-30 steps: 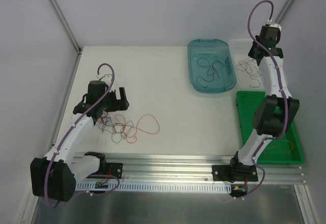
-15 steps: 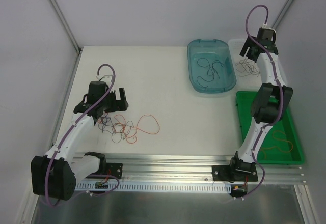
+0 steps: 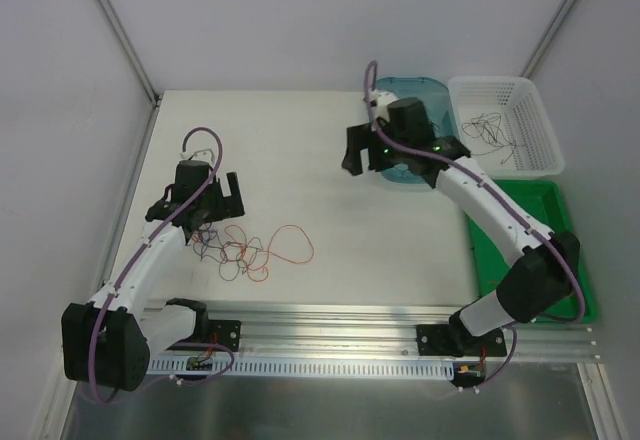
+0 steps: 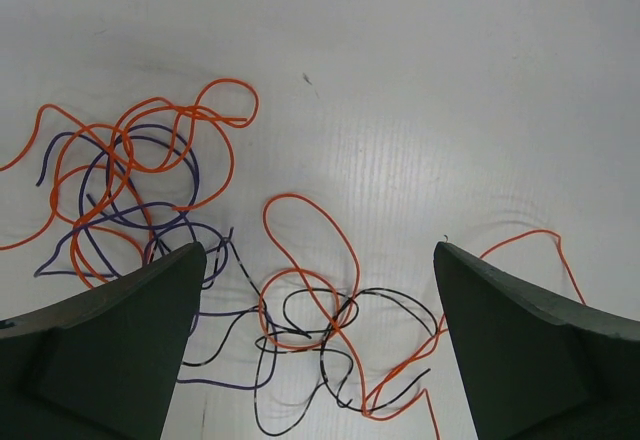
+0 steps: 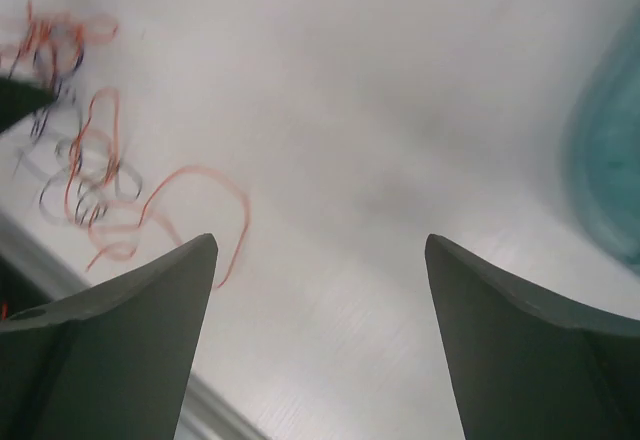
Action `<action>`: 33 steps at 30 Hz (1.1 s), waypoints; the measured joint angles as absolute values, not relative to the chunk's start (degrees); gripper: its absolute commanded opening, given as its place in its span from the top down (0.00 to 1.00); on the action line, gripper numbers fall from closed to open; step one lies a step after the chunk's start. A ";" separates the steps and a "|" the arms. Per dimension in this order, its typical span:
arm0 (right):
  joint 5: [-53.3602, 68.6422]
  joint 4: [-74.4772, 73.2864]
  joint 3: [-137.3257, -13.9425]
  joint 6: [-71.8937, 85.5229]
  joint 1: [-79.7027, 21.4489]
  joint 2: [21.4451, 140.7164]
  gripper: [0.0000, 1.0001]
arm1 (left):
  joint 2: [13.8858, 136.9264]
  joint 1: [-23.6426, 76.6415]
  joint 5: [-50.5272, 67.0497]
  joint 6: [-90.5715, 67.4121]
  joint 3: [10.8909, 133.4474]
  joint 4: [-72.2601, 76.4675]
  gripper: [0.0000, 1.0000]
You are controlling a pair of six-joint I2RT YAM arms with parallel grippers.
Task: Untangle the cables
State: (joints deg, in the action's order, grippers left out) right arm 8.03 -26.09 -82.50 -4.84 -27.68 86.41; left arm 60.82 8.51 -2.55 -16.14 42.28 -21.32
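The cables (image 3: 245, 250) lie as a loose tangle of hair-thin orange, black and purple strands on the white table, front left. In the left wrist view these cables (image 4: 300, 310) cross one another right below and between the spread fingers. My left gripper (image 3: 203, 216) (image 4: 318, 250) hangs open just above the tangle's left part, holding nothing. My right gripper (image 3: 368, 160) (image 5: 320, 240) is open and empty in the air over the middle of the table, in front of the blue tub. Its blurred view shows the cables (image 5: 90, 170) far off to the left.
A blue tub (image 3: 415, 87) (image 5: 610, 170) with dark wires in it stands at the back. Right of it is a white basket (image 3: 530, 85) holding thin wires (image 3: 495, 132). A green tray (image 3: 490, 230) lies front right. A metal rail (image 3: 330, 322) runs along the near edge.
The right arm swung from over the white basket leftward to the table's middle, and its jaws opened on the way. The left gripper stayed above the tangle, jaws a touch wider.
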 measured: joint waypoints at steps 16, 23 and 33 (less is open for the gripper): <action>-5.02 -25.87 -70.41 21.10 -59.48 100.60 0.26 | 67.29 7.38 -5.06 -17.80 42.35 -23.46 0.02; -9.47 -23.20 -70.57 27.57 -61.21 107.42 0.41 | 70.98 7.38 -5.04 -18.83 42.39 -23.46 0.07; -16.08 -22.94 -72.07 29.15 -61.54 109.38 0.99 | 77.73 7.38 -5.10 -19.55 43.11 -23.62 0.50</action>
State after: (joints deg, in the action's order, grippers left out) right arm -16.08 -22.94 -72.07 29.15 -61.54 109.38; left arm 77.73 7.38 -5.10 -19.55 43.11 -23.62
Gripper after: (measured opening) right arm 0.096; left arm 0.628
